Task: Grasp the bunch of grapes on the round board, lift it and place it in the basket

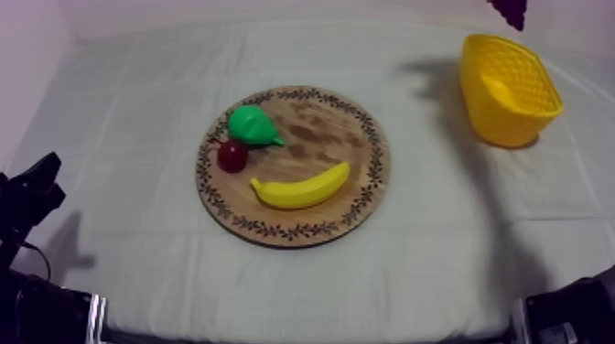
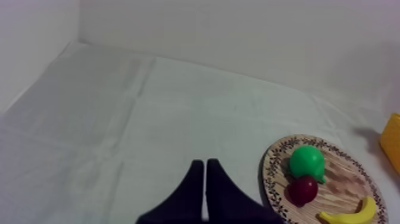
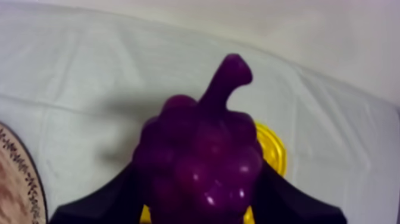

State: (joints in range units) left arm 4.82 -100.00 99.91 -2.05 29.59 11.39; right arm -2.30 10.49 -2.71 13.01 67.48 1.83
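The right hand [image 3: 199,190] is clamped round the purple toy bunch of grapes [image 3: 199,152], seemingly well above the yellow latticed basket [image 1: 509,87]; the left hand [image 2: 205,164] lies pressed shut, empty, over the cloth-covered worktop [image 2: 119,119].

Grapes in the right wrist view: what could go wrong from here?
1. The right gripper holds the grapes seemingly well above the basket; dropped from there, they might bounce out or tip it.
2. In the right wrist view the basket sits mostly hidden behind the grapes, so a release now could hit the rim.
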